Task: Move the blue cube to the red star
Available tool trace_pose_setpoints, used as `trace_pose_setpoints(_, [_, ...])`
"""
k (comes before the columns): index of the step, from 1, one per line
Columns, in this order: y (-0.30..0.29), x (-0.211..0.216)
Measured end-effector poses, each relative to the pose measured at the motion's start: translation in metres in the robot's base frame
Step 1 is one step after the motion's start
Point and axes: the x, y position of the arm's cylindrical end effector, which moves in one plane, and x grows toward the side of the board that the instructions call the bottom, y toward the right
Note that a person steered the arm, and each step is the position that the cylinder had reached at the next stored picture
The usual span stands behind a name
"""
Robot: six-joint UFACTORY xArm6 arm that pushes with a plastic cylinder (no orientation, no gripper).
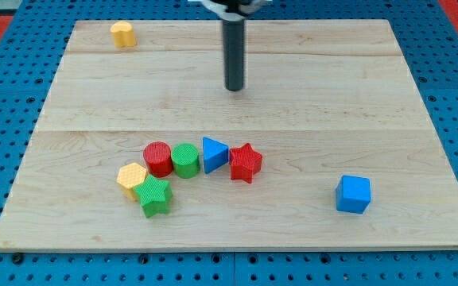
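Note:
The blue cube (353, 194) sits alone at the view's lower right of the wooden board. The red star (246, 162) lies left of it, near the board's middle bottom, touching a blue triangular block (214, 154). My tip (234, 88) is at the end of the dark rod in the upper middle of the board, well above the red star and far up and left of the blue cube, touching no block.
A red cylinder (158, 158) and a green cylinder (185, 160) stand in a row left of the blue triangle. A yellow hexagonal block (132, 176) and a green star (154, 195) lie below them. A yellow block (122, 33) sits at the top left.

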Motion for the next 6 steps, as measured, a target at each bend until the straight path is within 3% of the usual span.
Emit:
trace_pose_setpoints(1, [0.051,0.044])
trace_pose_setpoints(2, [0.173,0.077])
trace_pose_setpoints(3, [0.241,0.152])
trace_pose_setpoints(4, [0.215,0.223])
trace_pose_setpoints(5, [0.159,0.205])
trace_pose_setpoints(6, [0.113,0.16])
